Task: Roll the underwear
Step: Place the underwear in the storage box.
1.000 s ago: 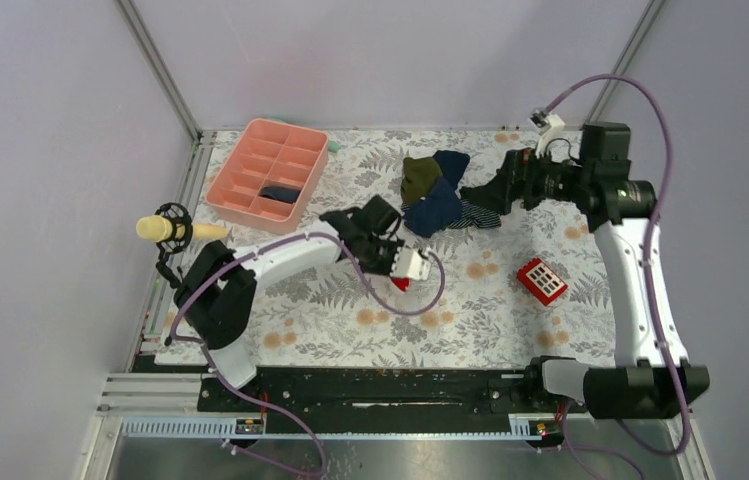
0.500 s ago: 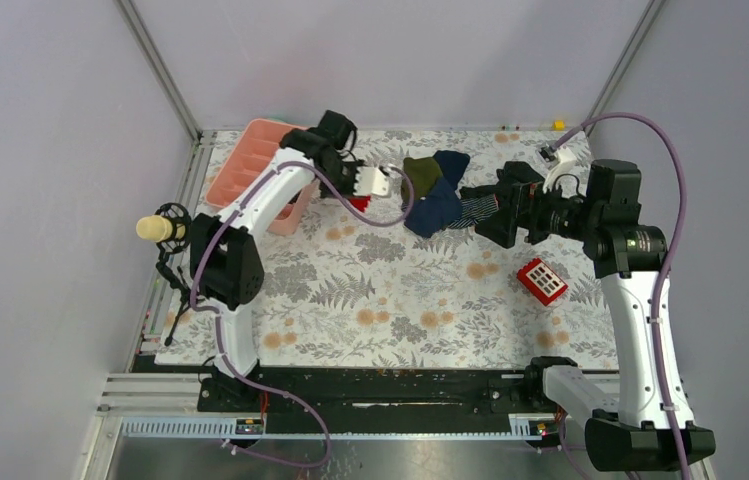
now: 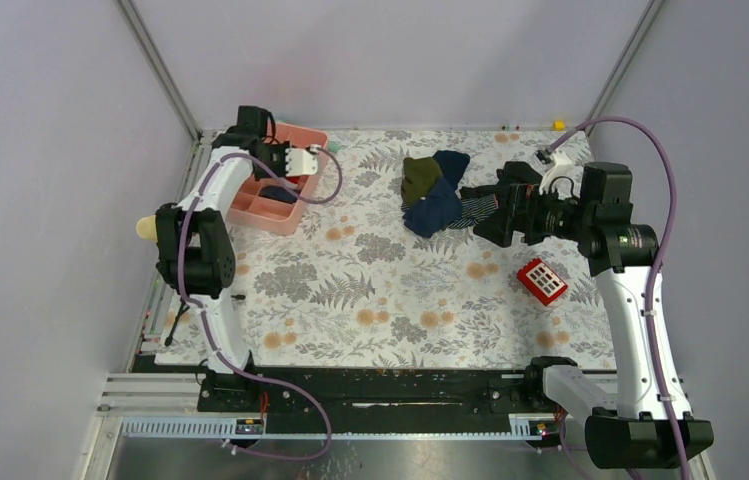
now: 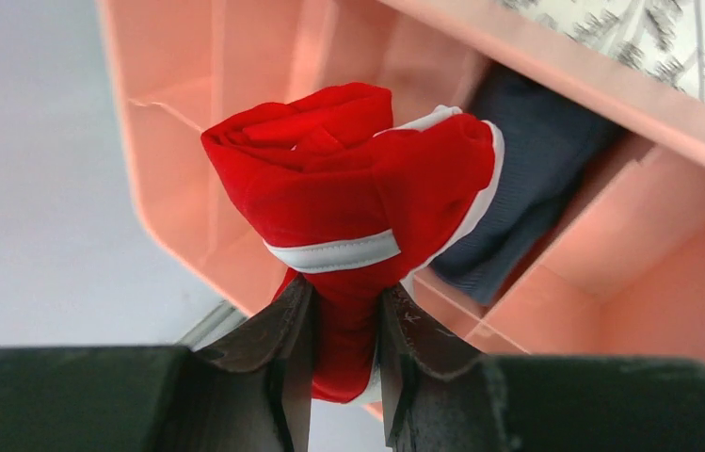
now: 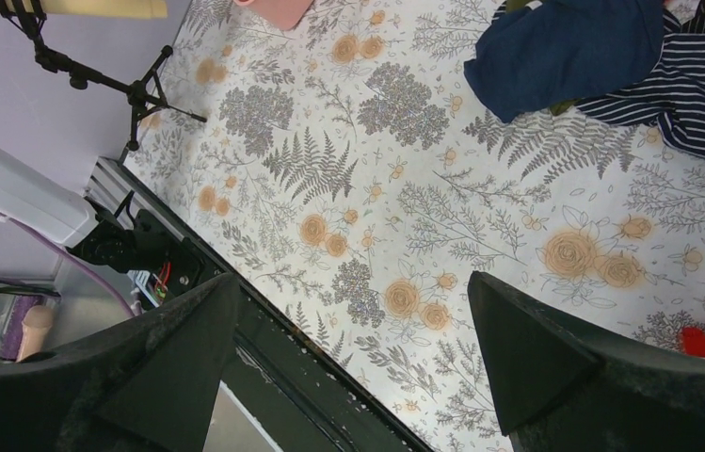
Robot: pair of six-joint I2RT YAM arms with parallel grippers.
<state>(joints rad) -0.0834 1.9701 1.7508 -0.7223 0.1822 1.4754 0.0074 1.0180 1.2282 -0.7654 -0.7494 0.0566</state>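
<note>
At ten o'clock on the table point(image 3: 400, 300), the left claw point(image 4: 344, 320) pinches the rolled red underwear point(image 4: 348, 188) by its loose end above a pink tray point(image 4: 631, 235), apparently ready to drop it into a compartment. Toward two o'clock, the right claw point(image 5: 348, 282) hangs wide and empty near the spare clothes point(image 3: 435, 195).

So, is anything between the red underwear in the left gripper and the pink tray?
Nothing visible does. The left gripper is shut on the rolled underwear, held over the pink tray. The compartment behind the roll looks bare. A dark garment fills the one beside it, not in the path.
</note>
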